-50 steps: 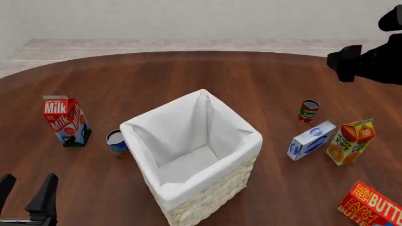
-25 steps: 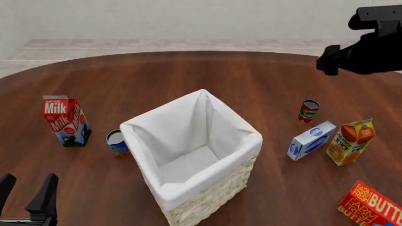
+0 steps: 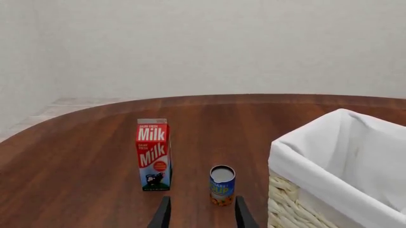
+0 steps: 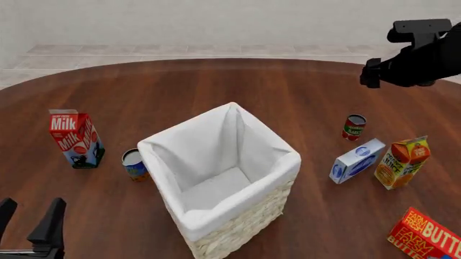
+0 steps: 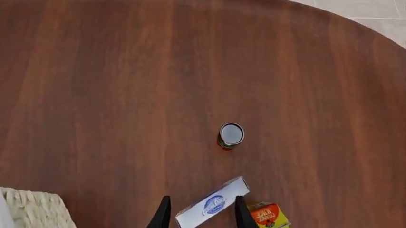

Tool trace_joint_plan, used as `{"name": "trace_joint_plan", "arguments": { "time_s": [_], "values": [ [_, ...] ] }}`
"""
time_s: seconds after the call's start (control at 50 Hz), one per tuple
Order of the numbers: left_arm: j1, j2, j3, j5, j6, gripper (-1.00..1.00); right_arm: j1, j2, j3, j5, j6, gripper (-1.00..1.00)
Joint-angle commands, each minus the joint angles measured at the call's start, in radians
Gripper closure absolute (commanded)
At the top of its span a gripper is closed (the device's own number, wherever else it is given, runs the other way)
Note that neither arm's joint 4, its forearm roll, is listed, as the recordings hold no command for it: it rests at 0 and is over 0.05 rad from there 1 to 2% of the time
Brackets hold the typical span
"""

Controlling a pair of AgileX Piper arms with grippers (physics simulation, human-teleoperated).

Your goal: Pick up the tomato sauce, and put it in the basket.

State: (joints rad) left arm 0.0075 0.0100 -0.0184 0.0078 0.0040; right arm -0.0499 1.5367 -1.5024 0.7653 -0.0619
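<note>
The tomato sauce [image 4: 353, 127] is a small red and green can with a grey top, standing upright on the table right of the basket. In the right wrist view the tomato sauce [image 5: 231, 136] shows from above, well ahead of the fingers. The basket [image 4: 183, 125] is large, pale wicker with white lining, and stands mid-table. My right gripper [image 4: 371, 73] is open and empty, high above the table's far right, beyond the can. It also shows in the right wrist view [image 5: 201, 216]. My left gripper [image 4: 29, 221] is open and empty at the near left; it also shows in the left wrist view [image 3: 201, 216].
A milk carton [image 4: 75, 138] and a blue-and-orange can [image 4: 134, 164] stand left of the basket. A blue-white box [image 4: 358, 160], an orange juice carton [image 4: 402, 162] and a butter box [image 4: 425, 234] lie near the right side, in front of the tomato sauce.
My right arm has swung left and turned, so its gripper now hangs over the far right of the table. The left arm and all objects have not moved.
</note>
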Motion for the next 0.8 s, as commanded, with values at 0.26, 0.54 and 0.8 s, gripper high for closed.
{"name": "trace_joint_plan", "arguments": {
  "time_s": [0.26,0.54,0.8],
  "values": [
    [0.000,0.001,-0.006,0.005,0.000,-1.00,-0.034,0.117,-0.010,-0.089,0.004,-1.00],
    [0.000,0.001,-0.006,0.005,0.000,-1.00,-0.054,0.175,-0.026,-0.132,0.006,-1.00],
    [0.000,0.001,-0.006,0.005,0.000,-1.00,-0.061,0.233,-0.024,-0.183,0.016,-1.00]
  ]
}}
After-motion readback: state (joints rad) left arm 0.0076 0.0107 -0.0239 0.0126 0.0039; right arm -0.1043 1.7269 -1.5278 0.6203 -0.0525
